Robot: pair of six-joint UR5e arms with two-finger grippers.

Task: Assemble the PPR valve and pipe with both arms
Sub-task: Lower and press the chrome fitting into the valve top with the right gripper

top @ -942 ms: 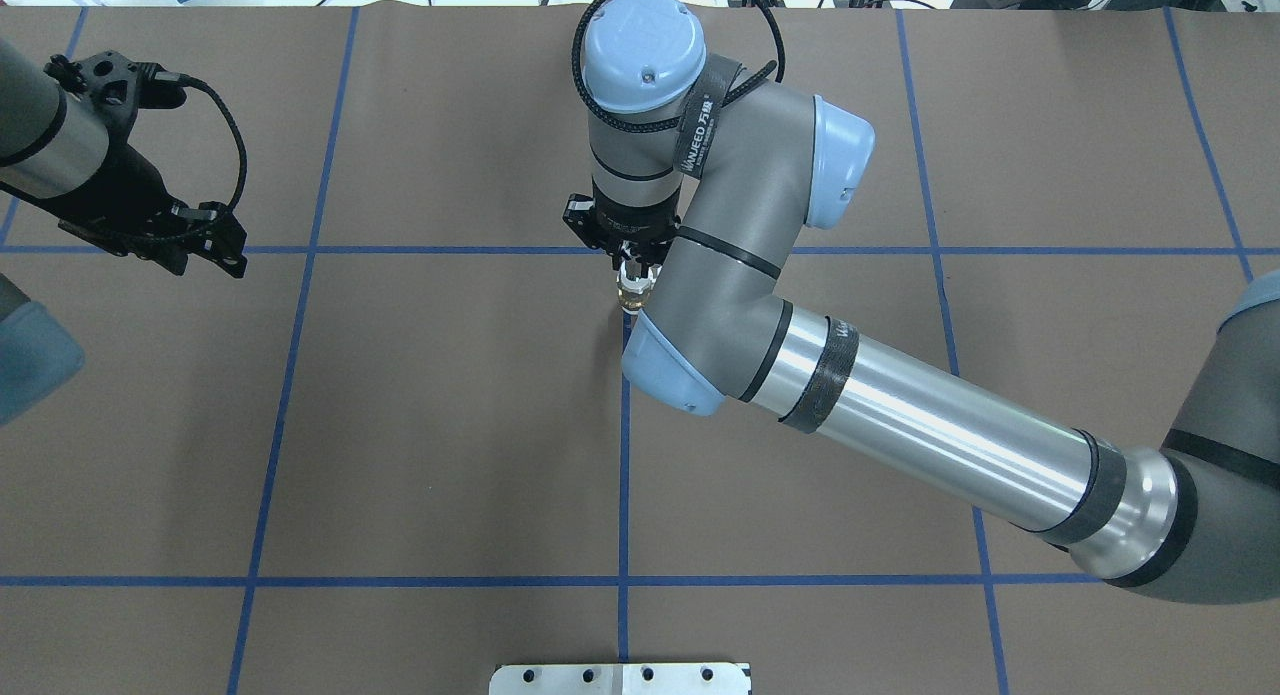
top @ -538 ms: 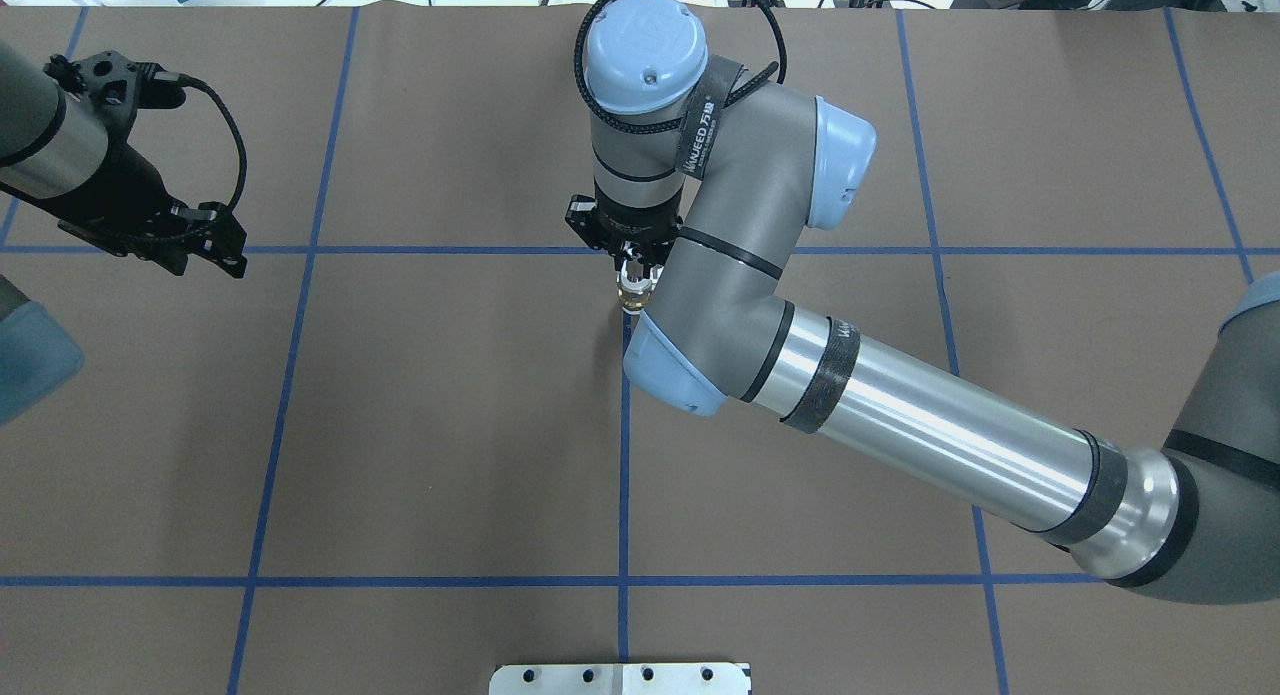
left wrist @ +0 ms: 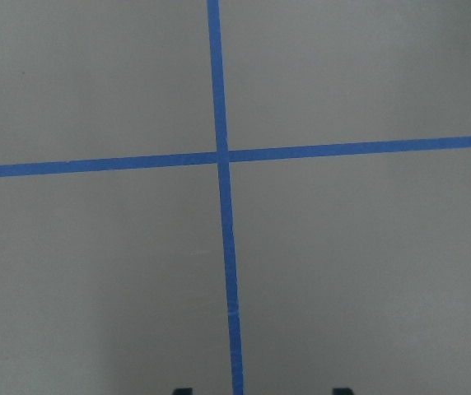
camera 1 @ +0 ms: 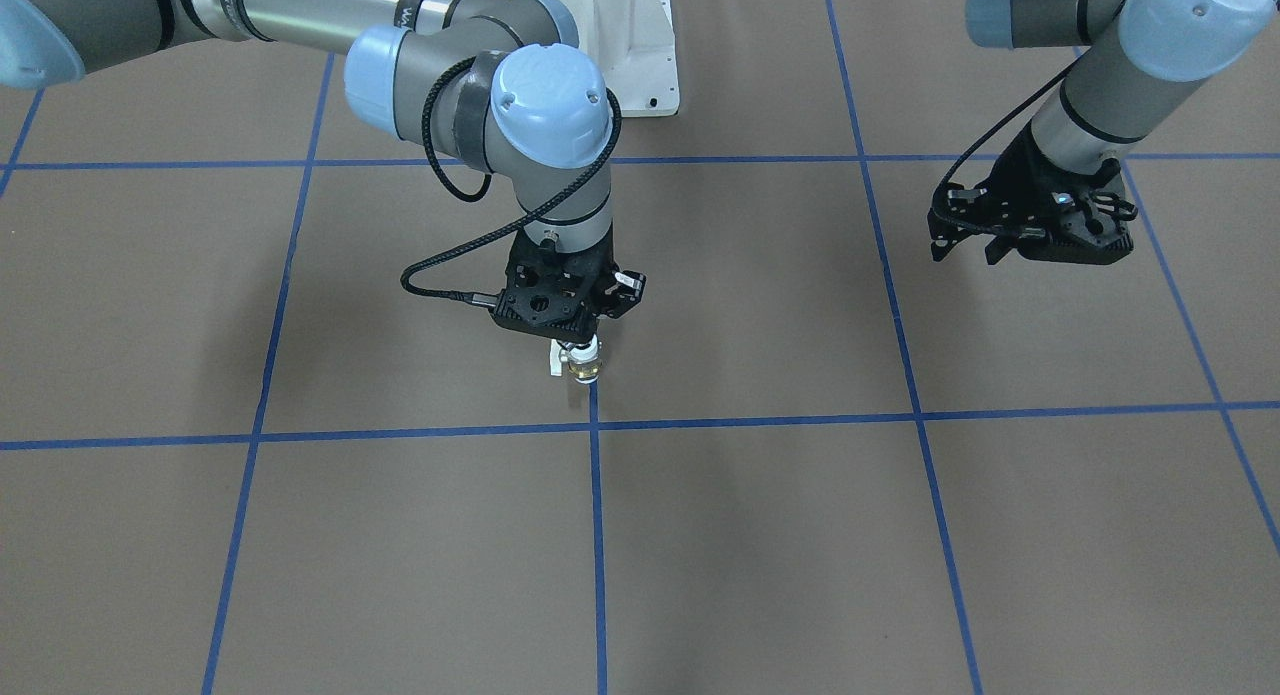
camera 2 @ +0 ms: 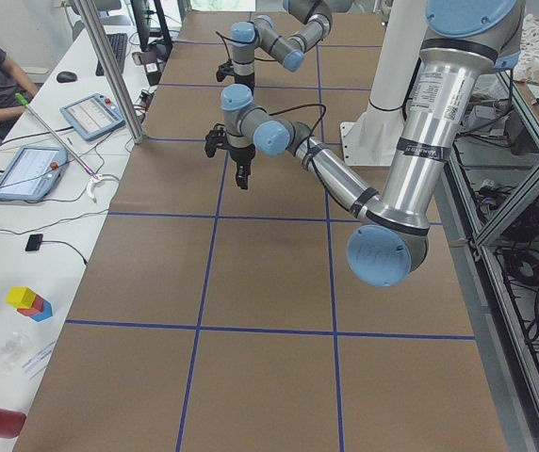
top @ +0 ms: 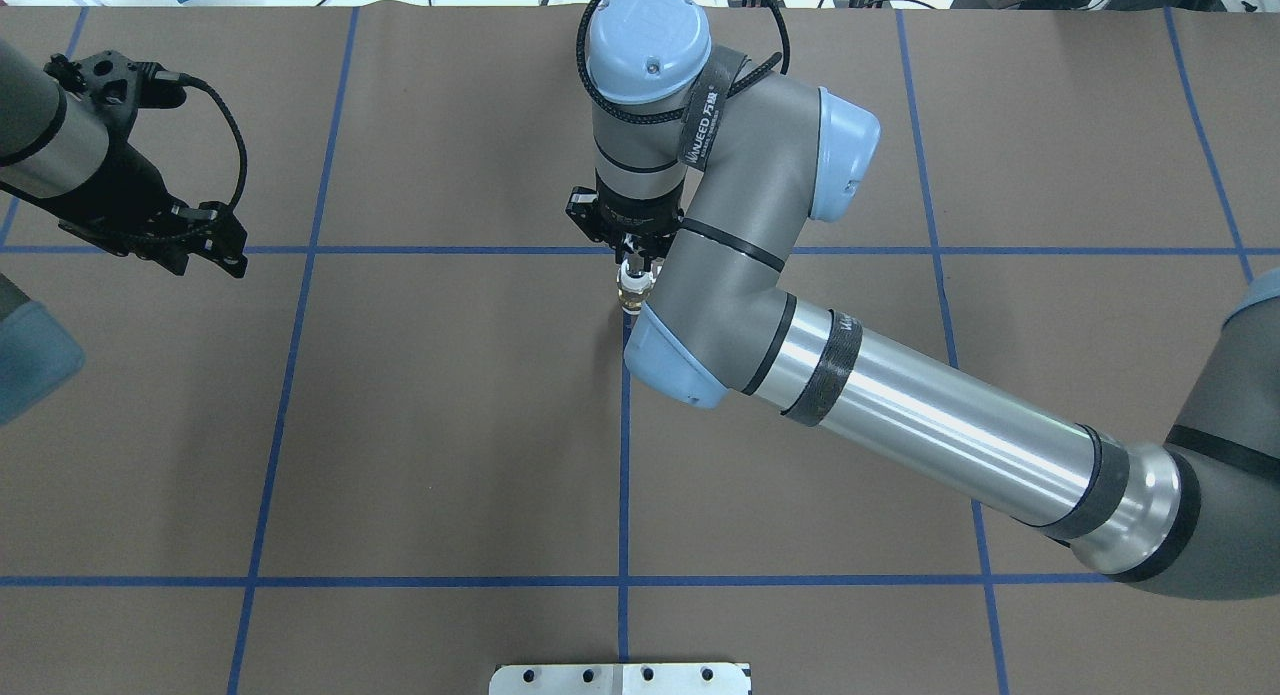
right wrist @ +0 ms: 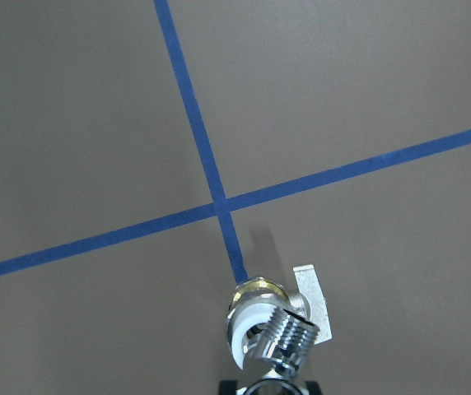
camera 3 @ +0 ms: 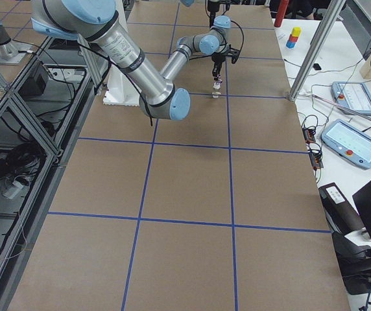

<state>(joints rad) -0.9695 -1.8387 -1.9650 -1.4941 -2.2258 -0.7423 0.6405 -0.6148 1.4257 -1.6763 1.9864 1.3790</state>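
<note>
One hand holds one part over the other by the blue tape cross point(right wrist: 221, 203).
My right hand point(top: 640, 267), at centre frame in the overhead view, is clamped on the silver threaded metal pipe fitting point(right wrist: 295, 339). The brass-and-white PPR valve point(right wrist: 256, 300) stands beneath it, on the brown tabletop point(top: 450, 425). My left hand point(top: 208, 255), upper left, stands wide and empty. If that joint is loose, I reckon the valve stays standing.

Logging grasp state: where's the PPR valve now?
Front-facing view, left of centre: the PPR valve stands on the table under the right gripper, near the blue tape crossing.
</note>
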